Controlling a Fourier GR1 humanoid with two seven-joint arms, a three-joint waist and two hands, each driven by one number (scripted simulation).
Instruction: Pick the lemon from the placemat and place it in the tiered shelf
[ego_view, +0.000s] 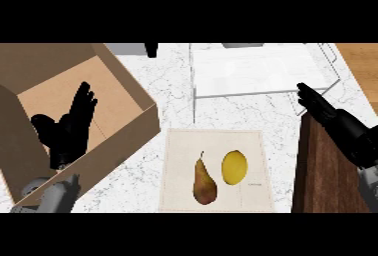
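An open cardboard box (125, 142) is seen at the far left, with brown walls and a lighter tan floor. The left hand (68, 131) is shown over the inside of the box. Its fingers are straight and pointed up the view, the thumb is spread aside, and nothing is held. Its grey forearm (55, 195) comes in at the lower left corner.

A white marbled counter (166, 85) lies under everything. In the lower middle, just right of the box, one beige placemat (214, 142) is laid flat.

Two fruits are counted on it: one pear (204, 182) and one lemon (235, 167). The pear is brownish, with its stalk pointing up the view. The lemon lies just to the pear's right, with a thin strip of mat between them. It is a plain, bright yellow, smooth oval, set lengthwise up the view and shorter than the pear.

One white tiered shelf (258, 70) stands beyond the mat, with bare counter between. Its tiers cannot be counted.

At the right, a dark wooden surface (328, 175) borders the mat. Above it the right hand (341, 127) is stretched toward the shelf's near right corner. Its fingers are extended and nothing is held.
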